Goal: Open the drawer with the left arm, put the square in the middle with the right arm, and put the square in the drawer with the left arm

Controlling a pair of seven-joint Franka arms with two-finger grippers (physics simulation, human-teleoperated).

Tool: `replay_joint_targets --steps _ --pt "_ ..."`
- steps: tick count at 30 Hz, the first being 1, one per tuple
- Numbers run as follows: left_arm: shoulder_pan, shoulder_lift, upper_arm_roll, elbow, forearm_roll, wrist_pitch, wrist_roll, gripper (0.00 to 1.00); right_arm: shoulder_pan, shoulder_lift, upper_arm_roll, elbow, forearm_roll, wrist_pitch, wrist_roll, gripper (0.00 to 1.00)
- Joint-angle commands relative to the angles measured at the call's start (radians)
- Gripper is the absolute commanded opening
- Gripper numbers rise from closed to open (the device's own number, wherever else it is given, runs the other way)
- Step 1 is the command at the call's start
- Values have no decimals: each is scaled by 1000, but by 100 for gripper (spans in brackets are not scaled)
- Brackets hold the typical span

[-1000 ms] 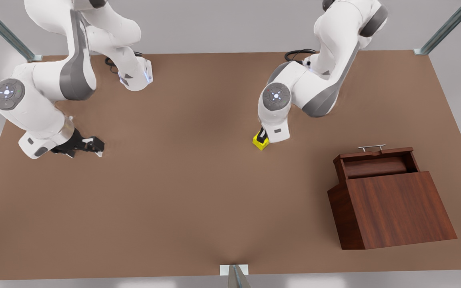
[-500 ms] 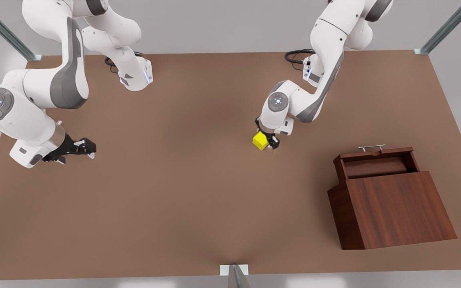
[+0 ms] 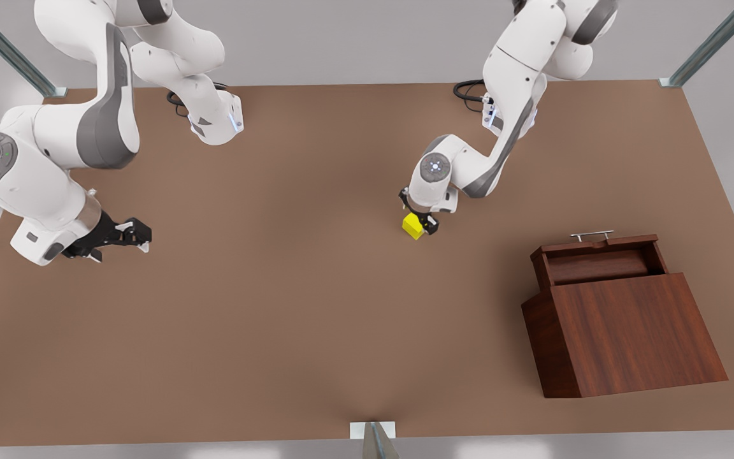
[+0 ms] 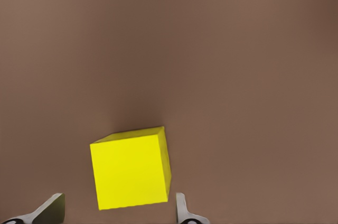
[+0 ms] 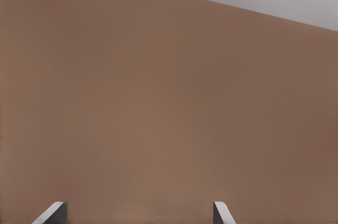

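Note:
The yellow square (image 3: 413, 225) rests on the brown tabletop near the middle (image 3: 316, 242). In the left wrist view the square (image 4: 131, 168) sits between two grey fingertips (image 4: 53, 209), with small gaps on both sides. My left gripper (image 3: 419, 220) hangs low over it, open, on the arm at the front view's right. The drawer (image 3: 596, 258) stands pulled out of the wooden cabinet (image 3: 628, 331), its silver handle (image 3: 592, 235) facing the arms. My right gripper (image 3: 134, 234) waits open near the front view's left edge, holding nothing.
Both arm bases (image 3: 217, 121) stand at the table's far side. Metal posts (image 3: 373, 440) mark the corners and the near edge. In the right wrist view, bare tabletop (image 5: 158, 102) lies beyond the right gripper (image 5: 137, 214).
The left arm has come down so that its open fingers straddle the square. The right arm has drawn back slightly toward the front view's left.

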Motion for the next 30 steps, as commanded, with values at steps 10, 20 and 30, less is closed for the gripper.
replay_joint_targets --steps 10,20,30 --pt "2 38 2 -11 2 12 0 100 -2 1 -2 0 -2 3 -6 100" --pt "2 85 15 -9 0 58 0 100 -1 1 -2 -1 -10 5 -6 100" --pt "-3 122 15 -9 -3 93 -2 100 -1 1 -2 -1 -11 3 -6 100"
